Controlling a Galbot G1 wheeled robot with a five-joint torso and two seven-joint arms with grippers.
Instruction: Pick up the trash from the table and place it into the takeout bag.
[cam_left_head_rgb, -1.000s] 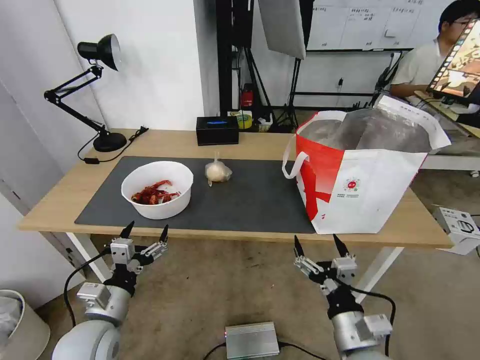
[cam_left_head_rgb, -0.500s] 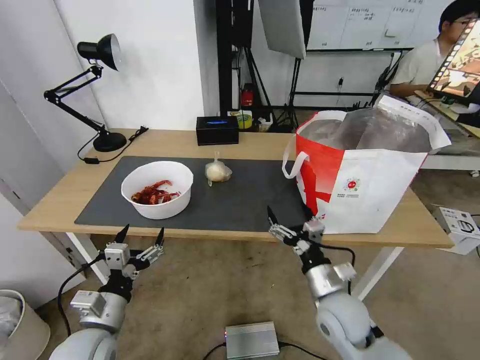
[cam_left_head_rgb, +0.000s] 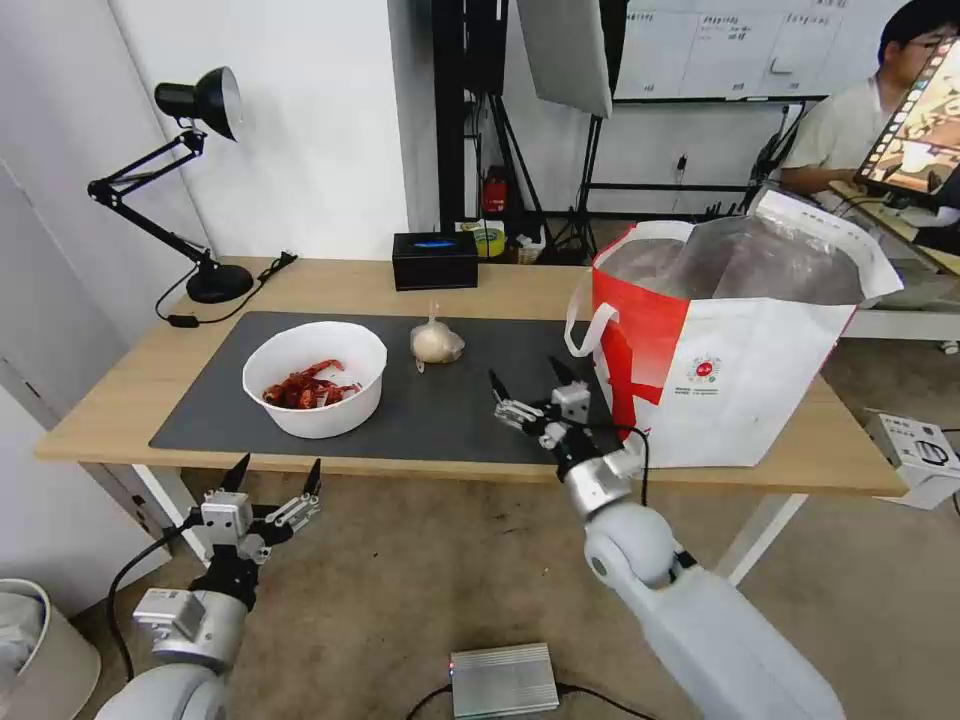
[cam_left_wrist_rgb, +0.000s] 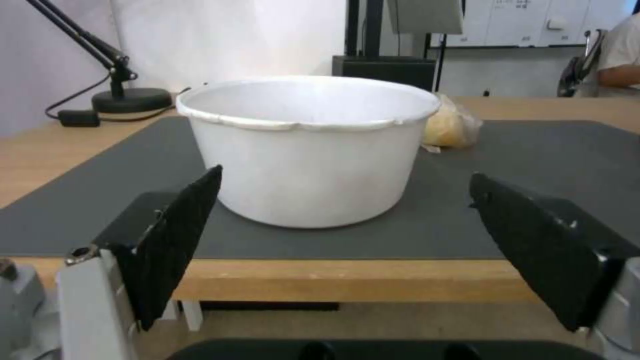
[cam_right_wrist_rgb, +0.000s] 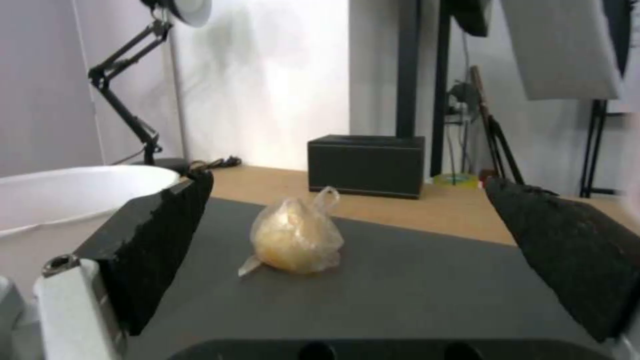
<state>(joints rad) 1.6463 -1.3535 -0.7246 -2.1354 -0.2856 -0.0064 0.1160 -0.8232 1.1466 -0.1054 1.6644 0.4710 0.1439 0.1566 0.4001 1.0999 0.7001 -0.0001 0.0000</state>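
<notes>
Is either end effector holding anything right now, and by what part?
Nothing is held. The right end effector is open over the mat, short of the knotted bag; the left end effector is open below the table edge.

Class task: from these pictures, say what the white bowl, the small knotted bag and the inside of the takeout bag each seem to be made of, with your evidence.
White bowl: probably thin matte plastic, judging by its rolled rim. Knotted bag: clear, crinkled, glossy plastic film; pale lump shows through. Takeout bag lining: silver, wrinkled, reflective, likely foil.
</notes>
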